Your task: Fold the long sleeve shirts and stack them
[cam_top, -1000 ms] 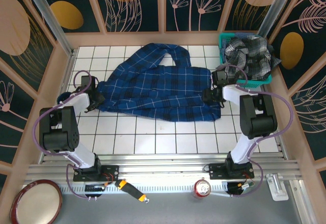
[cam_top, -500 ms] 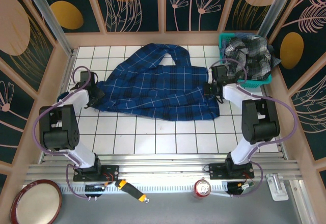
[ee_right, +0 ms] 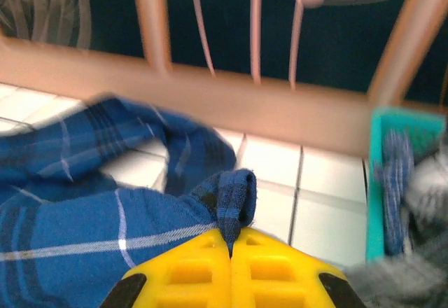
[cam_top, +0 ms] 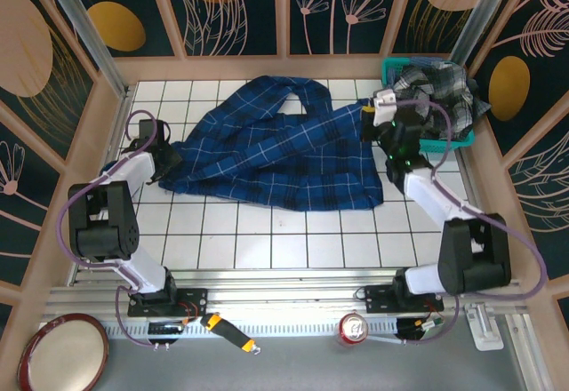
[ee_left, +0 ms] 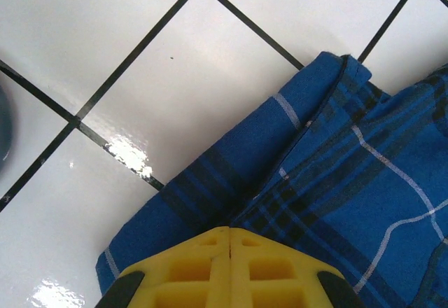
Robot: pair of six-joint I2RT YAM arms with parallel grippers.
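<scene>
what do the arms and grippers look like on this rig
Both arms are alike: the left arm and right arm have white links between chunky black joint blocks, each with a looping purple cable. The left gripper and right gripper have yellow fingers moulded with square pockets, black at the base.

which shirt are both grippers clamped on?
The navy-blue plaid shirt on the tiles; left gripper and right gripper pinch its edges. The grey checked shirt lies in the teal basket.

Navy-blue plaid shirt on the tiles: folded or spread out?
Spread out: the navy-blue plaid shirt lies rumpled across the white tiled table, sleeve looping rearward.
</scene>
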